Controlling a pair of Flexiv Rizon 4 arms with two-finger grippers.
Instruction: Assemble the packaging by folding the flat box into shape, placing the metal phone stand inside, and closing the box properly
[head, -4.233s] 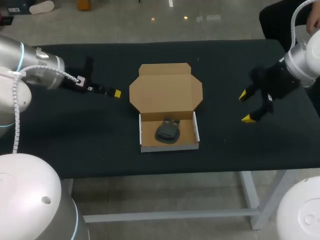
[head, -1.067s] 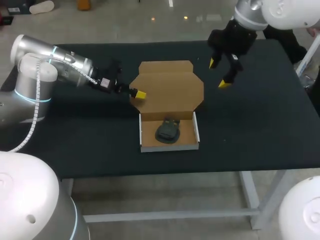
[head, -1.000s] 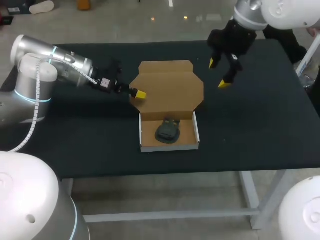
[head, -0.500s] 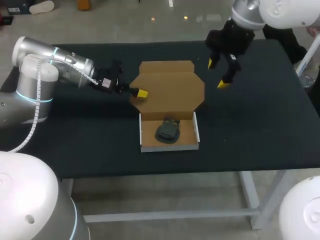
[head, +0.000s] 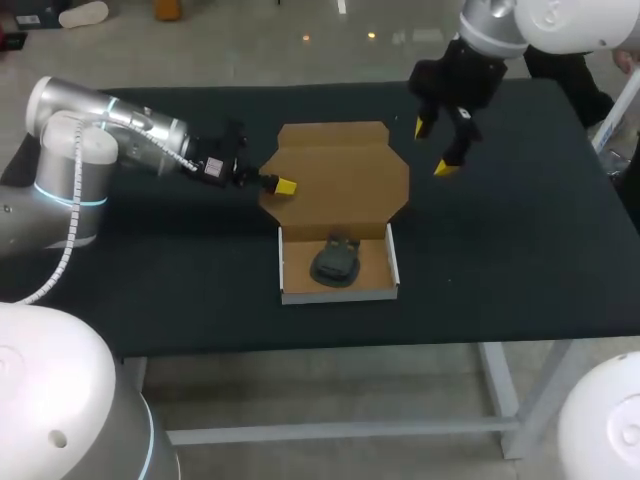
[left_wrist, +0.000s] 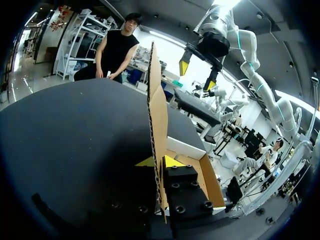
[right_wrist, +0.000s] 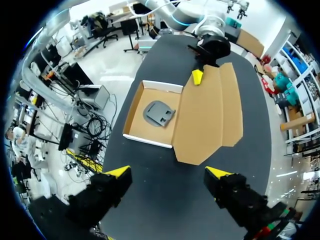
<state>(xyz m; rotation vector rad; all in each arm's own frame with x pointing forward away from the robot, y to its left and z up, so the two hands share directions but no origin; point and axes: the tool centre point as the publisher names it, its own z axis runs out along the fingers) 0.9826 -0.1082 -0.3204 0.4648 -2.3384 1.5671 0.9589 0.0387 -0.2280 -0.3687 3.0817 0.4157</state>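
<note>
**While only one corner is pinched, the lid can twist**

At the lid's nine o'clock, our left gripper (head: 283, 187) is narrowed onto the edge of the lid (head: 335, 178), with card between both tips. If we fold from that one corner, we judge the lid may skew or drag the box (head: 284, 268) across the table (head: 520, 250). The phone stand (head: 335, 262) lies loose inside the box, at six o'clock, and could shift. At two o'clock our right gripper (head: 433, 147) hangs wide and empty. We count one box, one phone stand and two grippers.

Your box (head: 335, 180) is matt brown corrugated cardboard. Inside it, the phone stand (head: 335, 262) looks dull dark grey; beneath the box, the table (head: 150, 270) surface is matt black, cloth-like.
</note>
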